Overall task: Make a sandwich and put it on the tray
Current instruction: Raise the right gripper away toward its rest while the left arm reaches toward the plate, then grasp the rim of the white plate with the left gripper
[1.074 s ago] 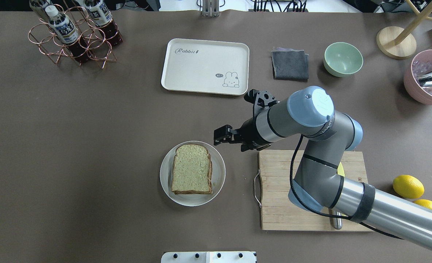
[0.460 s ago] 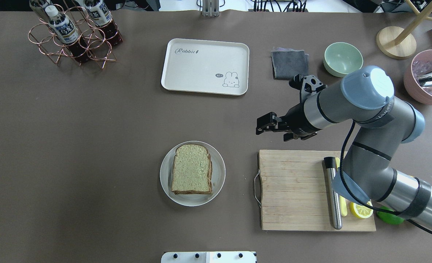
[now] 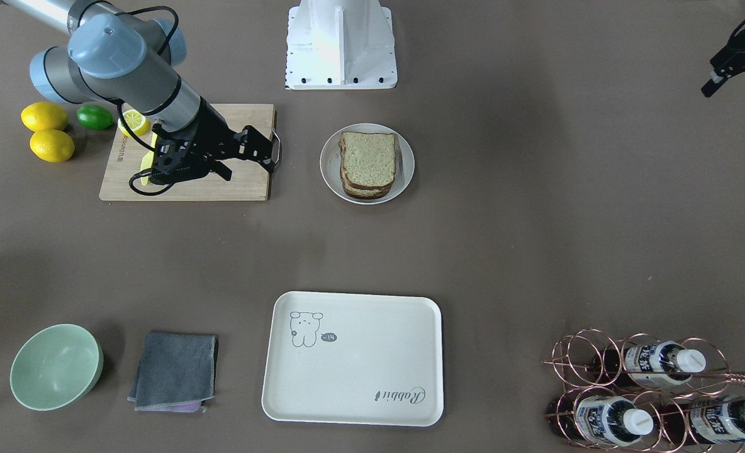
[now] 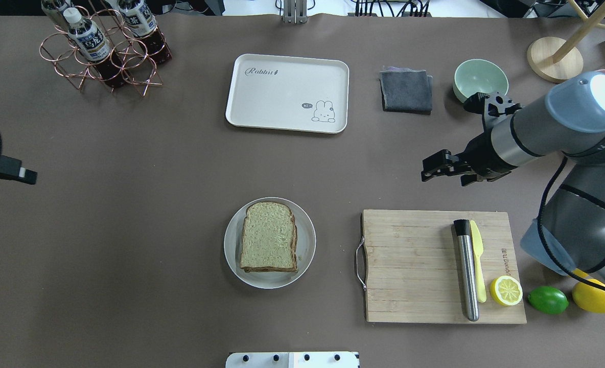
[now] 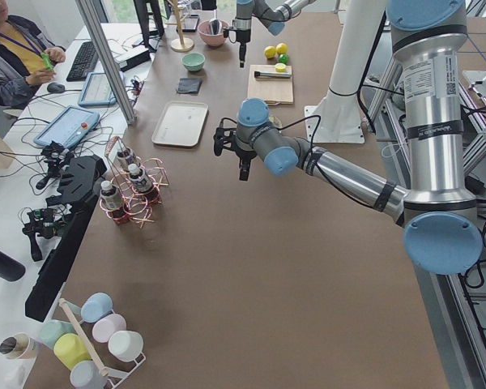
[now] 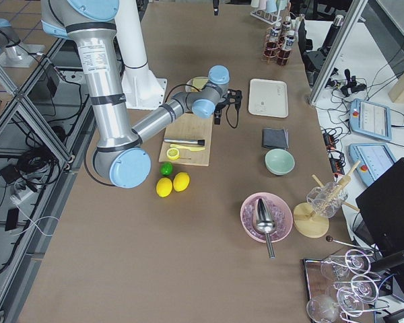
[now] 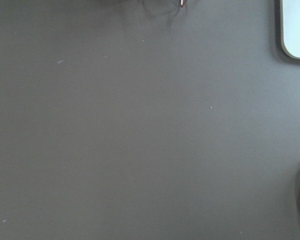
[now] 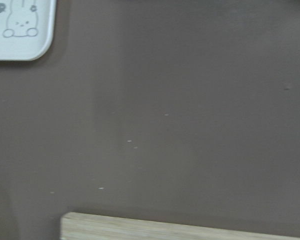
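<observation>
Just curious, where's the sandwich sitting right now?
In the overhead view, the sandwich lies on the round white plate, just left of the wooden cutting board.

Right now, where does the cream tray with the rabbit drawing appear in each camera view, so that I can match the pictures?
Front-facing: the tray lies bottom centre.
Overhead: top centre.
Exterior left: upper left of centre.
Exterior right: upper right of centre.
Left wrist: only a pale rounded corner, top right, probably the tray.
Right wrist: the rabbit corner, top left.
Landmark: the wooden cutting board, seen in all but the left wrist view.
</observation>
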You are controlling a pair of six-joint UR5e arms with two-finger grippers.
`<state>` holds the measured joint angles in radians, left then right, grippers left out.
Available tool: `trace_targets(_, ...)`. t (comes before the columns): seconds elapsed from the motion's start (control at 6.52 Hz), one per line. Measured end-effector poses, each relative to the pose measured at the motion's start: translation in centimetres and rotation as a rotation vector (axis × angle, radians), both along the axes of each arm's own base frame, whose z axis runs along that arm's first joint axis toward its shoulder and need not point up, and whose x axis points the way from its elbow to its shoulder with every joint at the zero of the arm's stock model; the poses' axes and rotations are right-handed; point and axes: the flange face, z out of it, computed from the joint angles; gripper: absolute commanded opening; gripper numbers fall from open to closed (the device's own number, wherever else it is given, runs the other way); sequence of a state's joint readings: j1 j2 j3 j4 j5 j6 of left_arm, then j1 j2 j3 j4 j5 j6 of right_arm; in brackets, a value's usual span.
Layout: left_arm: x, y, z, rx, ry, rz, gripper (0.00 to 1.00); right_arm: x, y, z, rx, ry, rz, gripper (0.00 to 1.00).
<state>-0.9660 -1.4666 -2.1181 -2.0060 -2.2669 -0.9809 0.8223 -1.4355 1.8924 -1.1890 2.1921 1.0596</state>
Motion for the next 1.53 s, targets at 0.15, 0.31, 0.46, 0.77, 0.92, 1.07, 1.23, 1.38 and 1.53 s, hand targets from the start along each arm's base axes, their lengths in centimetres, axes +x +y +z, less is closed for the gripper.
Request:
trace_targets(0.15,4.6,0.3,-1.6,-0.008,-0.006,-0.007,0.98,2.9,0.0,3.3,0.017,0.041,-0.016,1.00)
trace_targets(0.31,8.0,0.4,-2.6,-0.017,-0.008,-0.004,0.98,5.6,0.3,6.2,0.033,0.077,-0.029,1.00)
trace_targets(0.46,10.2,0.6,-3.2,-0.038,-0.008,0.003,0.98,7.8,0.6,8.3,0.042,0.104,-0.034,1.00)
trace_targets(0.77,14.6,0.7,-4.3,-0.060,-0.048,-0.007,0.98,10.1,1.0,10.7,0.054,0.129,-0.052,1.00)
trace_targets(0.92,17.0,0.6,-4.6,-0.057,-0.070,-0.005,0.97,10.7,1.2,11.1,0.054,0.132,-0.053,1.00)
trace_targets(1.07,19.6,0.6,-5.5,-0.069,-0.070,-0.008,0.95,11.3,1.4,11.5,0.049,0.136,-0.048,1.00)
trace_targets(1.23,22.3,0.9,-6.7,-0.091,-0.058,-0.004,0.89,11.7,1.5,11.8,0.045,0.138,-0.044,1.00)
trace_targets(1.38,24.7,1.5,-7.8,-0.097,-0.053,0.012,0.86,11.9,1.6,11.9,0.043,0.139,-0.042,1.00)
trace_targets(1.53,26.9,2.5,-9.0,-0.084,-0.060,0.021,0.78,12.1,1.7,12.2,0.040,0.141,-0.040,1.00)
